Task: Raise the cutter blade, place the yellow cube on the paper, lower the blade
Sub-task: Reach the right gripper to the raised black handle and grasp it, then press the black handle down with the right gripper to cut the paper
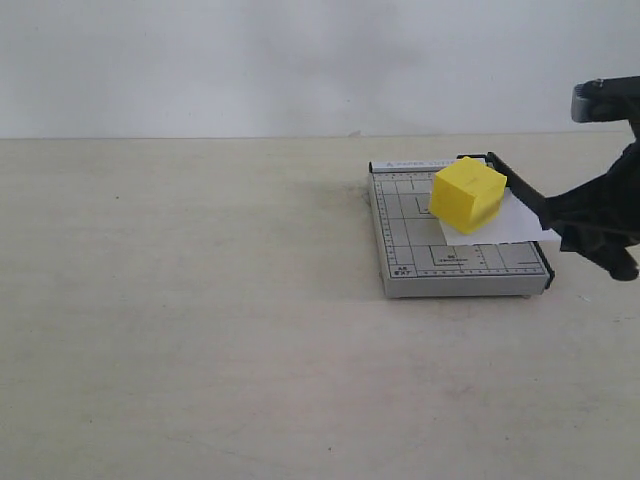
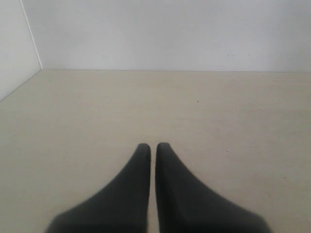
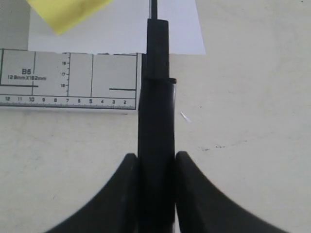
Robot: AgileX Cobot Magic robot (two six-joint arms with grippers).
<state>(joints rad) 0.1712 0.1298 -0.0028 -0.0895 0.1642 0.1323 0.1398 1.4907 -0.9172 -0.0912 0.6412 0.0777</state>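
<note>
The cutter blade (image 3: 156,111) sits clamped by its thick black handle in my right tool (image 3: 156,158), one finger pressed to each side of it. In the exterior view that tool (image 1: 600,235) reaches in from the right edge, and the blade (image 1: 520,190) runs as a thin black bar from it back to the far right corner of the grey gridded board (image 1: 420,250). I cannot tell from here how high the handle end stands off the board.

Under the blade lies the paper (image 3: 121,34), a white sheet across the right part of the board (image 3: 68,77) and jutting past its right edge. The yellow cube (image 1: 467,195) rests on the paper (image 1: 505,228), just left of the blade and turned corner-on to the grid.

My left tool (image 2: 153,145), out of the exterior view, has its fingers drawn together with only a slit between them, gripping nothing, above bare pale bench (image 2: 97,107).
</note>
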